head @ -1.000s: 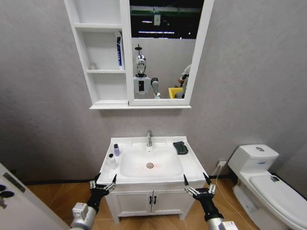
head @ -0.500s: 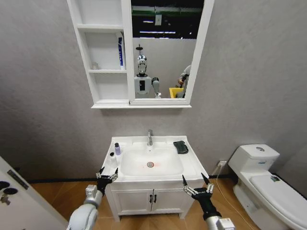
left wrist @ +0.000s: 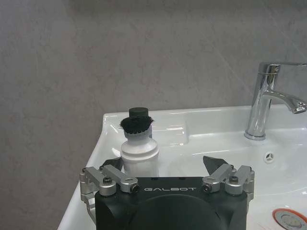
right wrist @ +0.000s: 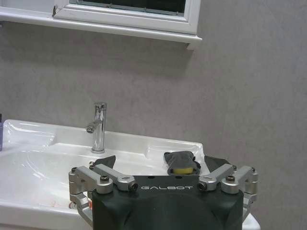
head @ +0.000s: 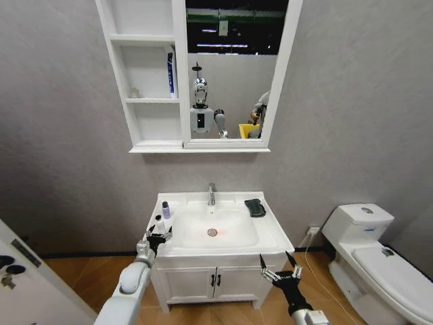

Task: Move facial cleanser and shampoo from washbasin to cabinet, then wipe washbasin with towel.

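The washbasin (head: 274,233) stands against a grey wall, a white rectangular top with a rounded bowl, a chrome tap (head: 211,194) at the back and a round drain (head: 212,232) in the middle. It sits on a white two-door vanity (head: 215,283) over a wood-look floor, with a white toilet (head: 379,265) well apart on the right side.

Above the tap hangs the cabinet (head: 177,74), three open shelves beside a tall mirror; a blue-and-white tube (head: 170,71) stands upright in the middle shelf.

On the basin's left rim a small purple bottle (head: 166,210) stands upright, and nearer the front edge stands a white bottle (left wrist: 139,153) with a black cap. The towel (head: 255,208), a dark folded cloth, lies on the right rim just beside the bowl.

The left gripper (head: 156,238) is at the basin's front left corner, its jaws spread wide and holding nothing, with the white bottle just ahead between them. The right gripper (head: 280,273) hangs below the basin's front right corner, in front of the vanity, its jaws likewise wide apart and empty.
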